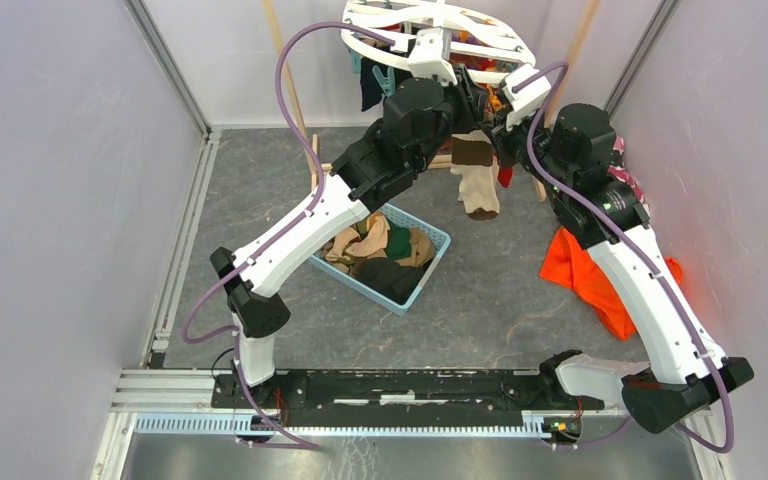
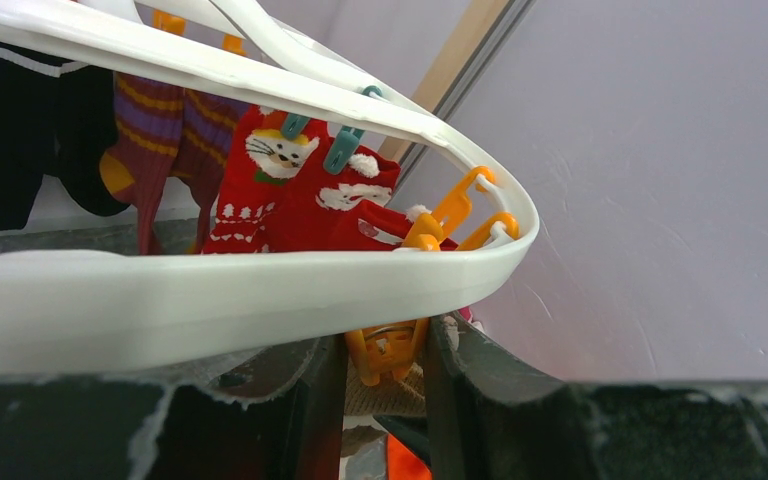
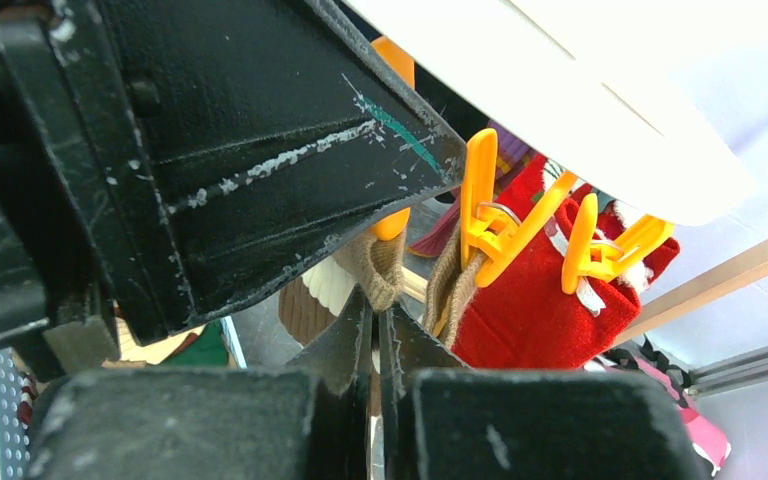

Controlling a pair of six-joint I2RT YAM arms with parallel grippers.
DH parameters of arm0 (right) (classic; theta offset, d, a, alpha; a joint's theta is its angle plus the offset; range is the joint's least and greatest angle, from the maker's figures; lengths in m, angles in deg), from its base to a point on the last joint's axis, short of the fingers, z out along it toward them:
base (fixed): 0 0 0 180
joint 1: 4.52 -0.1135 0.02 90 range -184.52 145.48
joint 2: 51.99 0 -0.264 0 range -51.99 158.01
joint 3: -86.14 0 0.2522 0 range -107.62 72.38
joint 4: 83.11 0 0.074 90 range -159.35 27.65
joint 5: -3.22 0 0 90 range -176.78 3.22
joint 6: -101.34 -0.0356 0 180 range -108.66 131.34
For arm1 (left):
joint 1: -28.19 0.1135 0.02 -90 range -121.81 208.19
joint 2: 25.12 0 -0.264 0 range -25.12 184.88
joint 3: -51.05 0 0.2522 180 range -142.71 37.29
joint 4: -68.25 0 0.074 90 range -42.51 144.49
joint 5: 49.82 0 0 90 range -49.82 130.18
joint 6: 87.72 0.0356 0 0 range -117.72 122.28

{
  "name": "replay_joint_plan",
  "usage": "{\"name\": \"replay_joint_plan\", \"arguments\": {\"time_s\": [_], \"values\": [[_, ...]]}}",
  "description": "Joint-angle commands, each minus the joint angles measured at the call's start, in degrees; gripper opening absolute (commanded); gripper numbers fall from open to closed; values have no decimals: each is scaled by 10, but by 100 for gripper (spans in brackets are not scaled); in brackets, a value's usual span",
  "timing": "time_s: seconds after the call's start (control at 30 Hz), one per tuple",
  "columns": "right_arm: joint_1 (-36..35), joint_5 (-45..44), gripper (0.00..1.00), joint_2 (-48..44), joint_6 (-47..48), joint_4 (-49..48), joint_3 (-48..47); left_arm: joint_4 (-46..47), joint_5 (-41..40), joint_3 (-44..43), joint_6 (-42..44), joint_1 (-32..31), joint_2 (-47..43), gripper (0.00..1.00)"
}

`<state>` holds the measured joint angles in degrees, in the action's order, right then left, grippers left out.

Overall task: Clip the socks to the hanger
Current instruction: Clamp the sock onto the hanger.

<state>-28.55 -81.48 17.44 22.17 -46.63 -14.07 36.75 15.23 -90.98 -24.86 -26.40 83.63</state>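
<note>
L pincer [image 2: 385, 338] narrow, squeezing orange clip [image 2: 378, 362] under hanger [image 2: 210, 290] rim. R pincer [image 3: 376, 312] shut on cuff of beige-brown sock [image 1: 477, 185], just below clip. Risks: cuff misses clip mouth; L slips off handles & clip snaps early; sock drops to surface [image 1: 260, 180]; pull tilts hanger.

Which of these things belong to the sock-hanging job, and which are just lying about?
Part of the job: white hanger, wooden rack, orange clip in the left claw, beige-brown striped sock in the right claw, red socks already hung, socks in the blue basket.

Lying about: orange cloth, pink garment.
</note>
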Motion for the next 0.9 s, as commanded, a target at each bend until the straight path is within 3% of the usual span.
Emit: {"name": "replay_joint_plan", "arguments": {"time_s": [0.0, 0.87], "values": [[-3, -14, 0, -11, 12, -30, -15, -8, -1, -7, -33, 1, -18, 2], [-13, -31, 0, -2, 25, -14, 5, -4, 9, -11, -48, 2, -26, 2]]}}
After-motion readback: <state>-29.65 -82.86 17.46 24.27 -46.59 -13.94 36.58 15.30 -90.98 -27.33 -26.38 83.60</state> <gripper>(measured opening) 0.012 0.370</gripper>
